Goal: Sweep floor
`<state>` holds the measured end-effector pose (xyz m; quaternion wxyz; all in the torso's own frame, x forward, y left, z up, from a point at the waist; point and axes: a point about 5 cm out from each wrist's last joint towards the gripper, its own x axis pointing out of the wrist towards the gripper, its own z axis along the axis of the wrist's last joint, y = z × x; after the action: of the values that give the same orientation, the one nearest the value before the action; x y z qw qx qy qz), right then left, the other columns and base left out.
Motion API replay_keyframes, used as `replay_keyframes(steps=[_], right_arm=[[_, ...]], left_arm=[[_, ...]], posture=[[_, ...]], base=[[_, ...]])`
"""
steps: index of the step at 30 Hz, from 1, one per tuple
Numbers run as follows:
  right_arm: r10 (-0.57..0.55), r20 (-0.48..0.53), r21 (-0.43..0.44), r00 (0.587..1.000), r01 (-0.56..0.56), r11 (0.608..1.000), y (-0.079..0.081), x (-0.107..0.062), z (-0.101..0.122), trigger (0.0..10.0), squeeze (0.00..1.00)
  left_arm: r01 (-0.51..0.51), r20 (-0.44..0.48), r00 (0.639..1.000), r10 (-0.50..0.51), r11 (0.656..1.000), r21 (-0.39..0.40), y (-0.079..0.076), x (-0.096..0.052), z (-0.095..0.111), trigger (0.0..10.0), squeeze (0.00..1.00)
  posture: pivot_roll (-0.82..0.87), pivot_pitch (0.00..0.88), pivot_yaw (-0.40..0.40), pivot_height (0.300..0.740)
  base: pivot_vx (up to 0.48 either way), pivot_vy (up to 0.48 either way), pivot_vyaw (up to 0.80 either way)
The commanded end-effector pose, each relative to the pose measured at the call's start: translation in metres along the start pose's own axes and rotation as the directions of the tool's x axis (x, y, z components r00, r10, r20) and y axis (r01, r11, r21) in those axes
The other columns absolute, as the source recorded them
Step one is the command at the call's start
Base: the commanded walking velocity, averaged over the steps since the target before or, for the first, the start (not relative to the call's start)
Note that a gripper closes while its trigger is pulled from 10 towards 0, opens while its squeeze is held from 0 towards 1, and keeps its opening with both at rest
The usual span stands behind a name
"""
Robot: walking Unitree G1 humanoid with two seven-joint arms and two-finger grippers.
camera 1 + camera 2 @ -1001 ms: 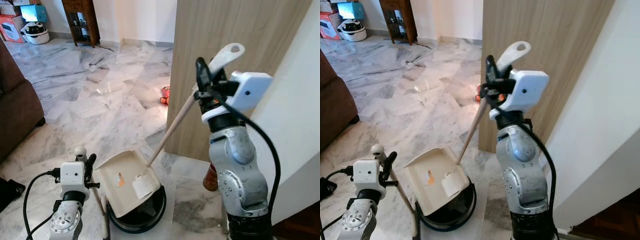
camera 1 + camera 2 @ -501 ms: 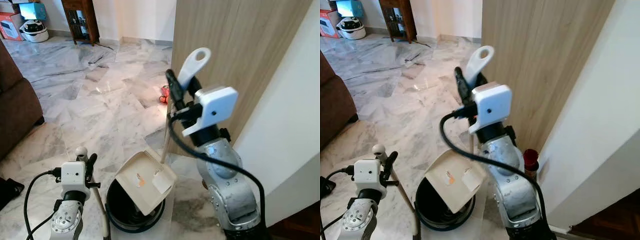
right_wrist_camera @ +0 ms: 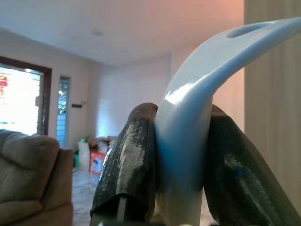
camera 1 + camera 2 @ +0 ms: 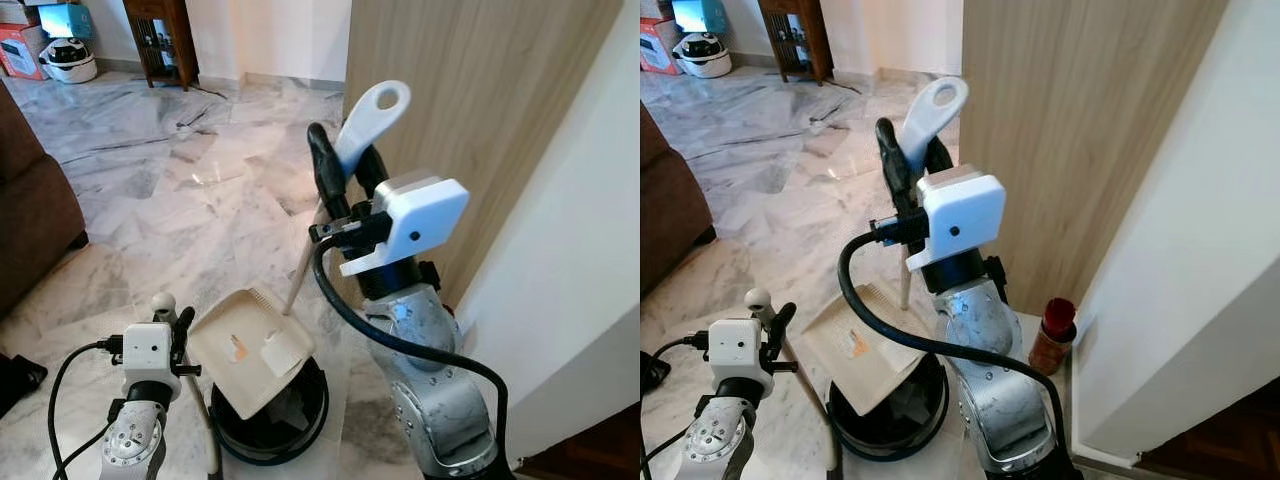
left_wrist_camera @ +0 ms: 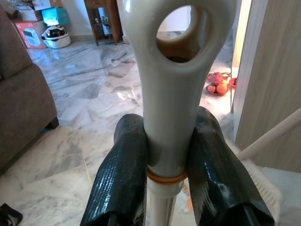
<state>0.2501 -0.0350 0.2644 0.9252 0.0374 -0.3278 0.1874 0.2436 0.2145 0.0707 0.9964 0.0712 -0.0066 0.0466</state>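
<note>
My right gripper point(image 4: 345, 175) is raised at chest height, shut on the white looped handle point(image 4: 368, 115) of a long-handled dustpan. Its wooden pole point(image 4: 300, 270) runs down to the beige dustpan point(image 4: 225, 365), which tilts over a black round bin point(image 4: 300, 425). A white paper scrap point(image 4: 281, 353) and a small orange bit point(image 4: 238, 350) lie in the pan. Low on the left, my left gripper point(image 4: 172, 330) is shut on the cream broom handle point(image 5: 171, 94), which stands upright. The dustpan's comb teeth show below in the left wrist view.
A wood-panelled wall point(image 4: 470, 100) and a white wall corner stand close on the right, with a red-capped bottle point(image 4: 1052, 335) at their foot. A brown sofa point(image 4: 30, 220) is on the left. Fruit point(image 5: 218, 85) lies on the marble floor ahead; a dark cabinet point(image 4: 160, 40) stands far back.
My right arm has swung the dustpan handle left and up. The pan was tilted over the bin half a second ago and now sits further left, still tilted. The left arm has stayed put.
</note>
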Motion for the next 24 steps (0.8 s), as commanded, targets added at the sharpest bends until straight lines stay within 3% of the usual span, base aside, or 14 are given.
replay_keyframes(steps=[1,11,24], right_arm=[[0.0,0.137,-0.009,0.991,0.001,1.0,0.002,0.002,0.023,10.0,0.0],[0.046,0.176,-0.008,0.983,-0.046,0.999,0.017,-0.001,0.028,10.0,0.0],[0.165,0.214,-0.084,0.963,-0.15,0.985,0.032,-0.006,0.029,10.0,0.0]], left_arm=[[0.009,0.063,0.998,-0.011,0.999,0.033,0.001,0.004,0.013,10.0,0.0],[0.01,0.069,0.998,-0.013,0.999,0.046,0.004,0.005,0.015,10.0,0.0],[0.023,0.07,0.997,-0.027,0.998,0.054,0.002,0.005,0.015,10.0,0.0]], posture=[[0.19,0.047,-0.003,0.74],[0.2,0.05,0.001,0.74],[0.2,0.052,0.001,0.74]], base=[[0.0,0.0,0.0],[0.0,0.0,0.0],[0.0,0.0,0.0]])
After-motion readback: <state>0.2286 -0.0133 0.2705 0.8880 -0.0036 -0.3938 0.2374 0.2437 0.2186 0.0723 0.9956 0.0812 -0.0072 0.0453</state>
